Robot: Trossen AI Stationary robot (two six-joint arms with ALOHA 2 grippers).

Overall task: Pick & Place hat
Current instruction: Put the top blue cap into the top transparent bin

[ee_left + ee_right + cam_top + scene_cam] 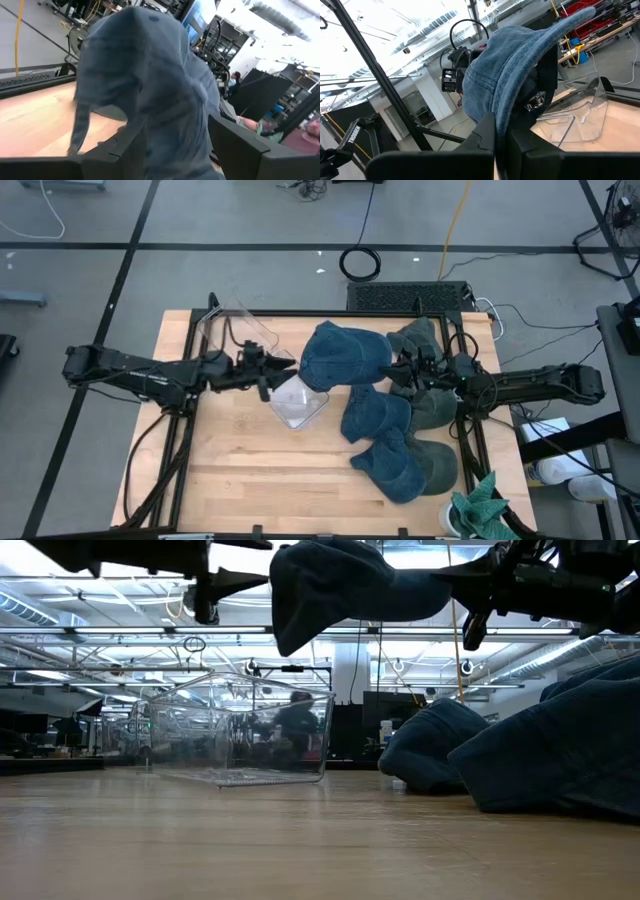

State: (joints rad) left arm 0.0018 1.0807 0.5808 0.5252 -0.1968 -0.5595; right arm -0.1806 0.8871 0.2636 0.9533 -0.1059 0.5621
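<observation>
Blue denim of the hat [150,95] is filling the view just ahead of the left hand [272,370], whose fingers are standing apart and gripping nothing. Opposite, the right hand [403,367] is pinching the hat's brim [520,65], fully closed on it, and holding it in the air above the clear bin [297,402]. Its long axis is running between both hands, the right arm reaching level across the table [240,470]

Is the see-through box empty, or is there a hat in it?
Empty. In the low view the clear box holds nothing, and the blue hat hangs in the air above it, pinched by the right pincer.
</observation>
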